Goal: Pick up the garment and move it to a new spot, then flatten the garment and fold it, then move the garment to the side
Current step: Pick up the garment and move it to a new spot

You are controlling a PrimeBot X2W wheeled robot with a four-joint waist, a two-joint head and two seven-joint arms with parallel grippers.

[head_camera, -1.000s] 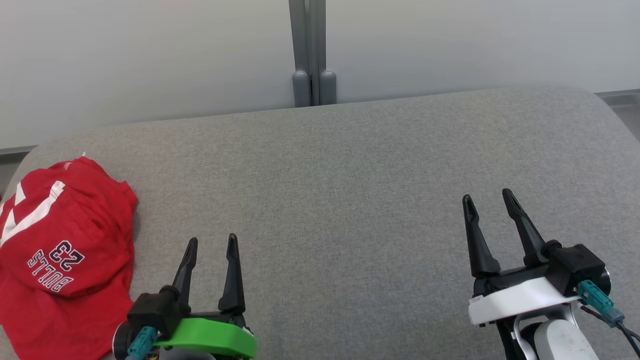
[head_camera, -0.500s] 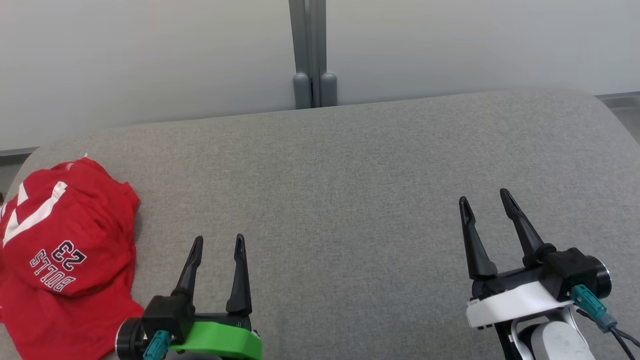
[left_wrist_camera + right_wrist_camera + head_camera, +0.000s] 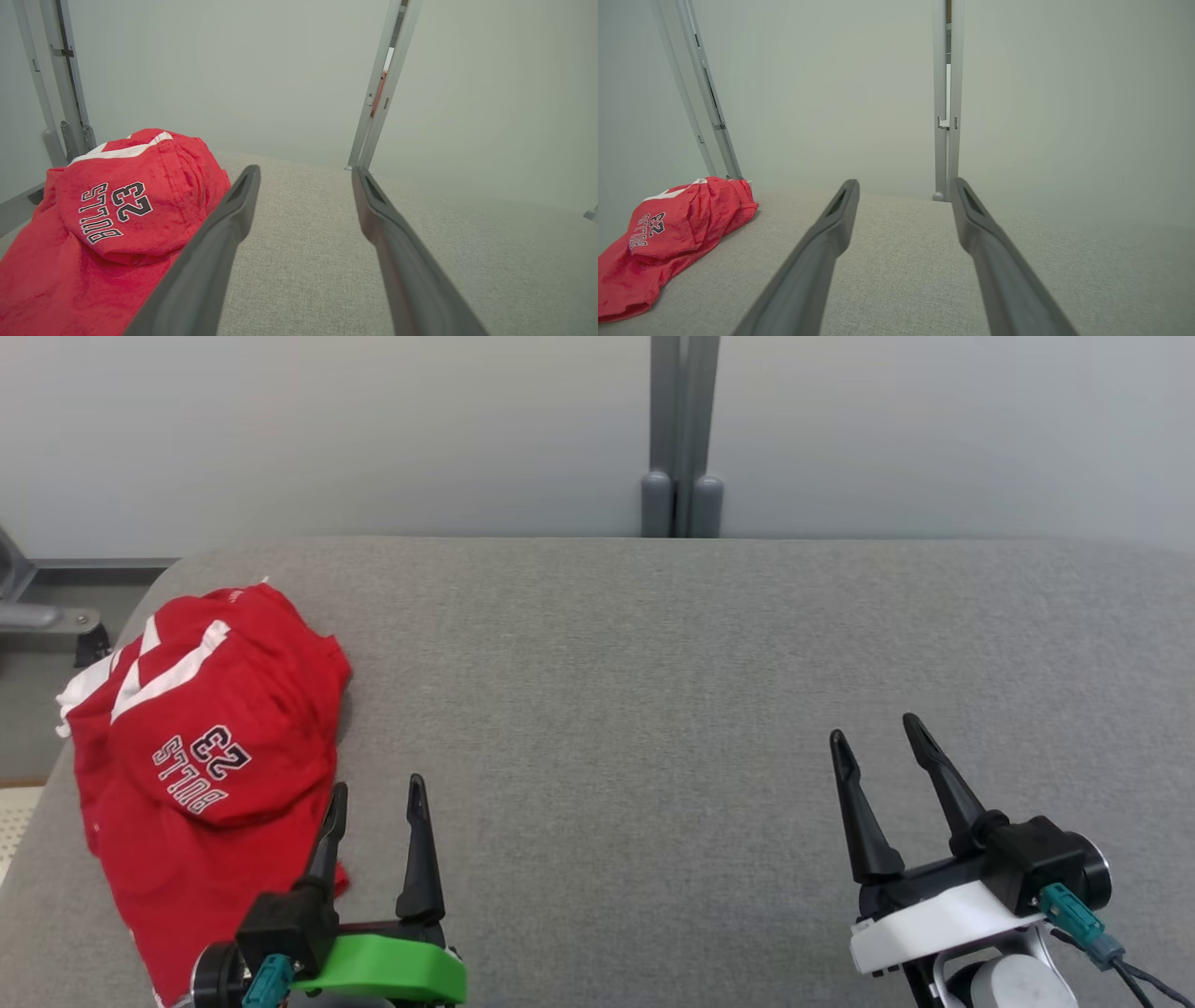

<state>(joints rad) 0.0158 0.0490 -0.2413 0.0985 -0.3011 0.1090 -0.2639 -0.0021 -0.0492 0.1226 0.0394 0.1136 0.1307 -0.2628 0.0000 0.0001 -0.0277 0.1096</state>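
Crumpled red terry garment (image 3: 201,756) (white stripes) on grey woven surface (image 3: 653,663).

Head looks down; wrists skim low; 3 share garment (image 3: 201,728).

Garment (image 3: 201,756) lies on table's (image 3: 653,644) left end.

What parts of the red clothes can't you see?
- Head view: the red garment runs off the bottom edge, and the left gripper covers its near corner.
- Left wrist view: one finger hides part of the garment, and the left edge cuts it off.
- All views: it lies bunched, so its folds hide its shape and underside.
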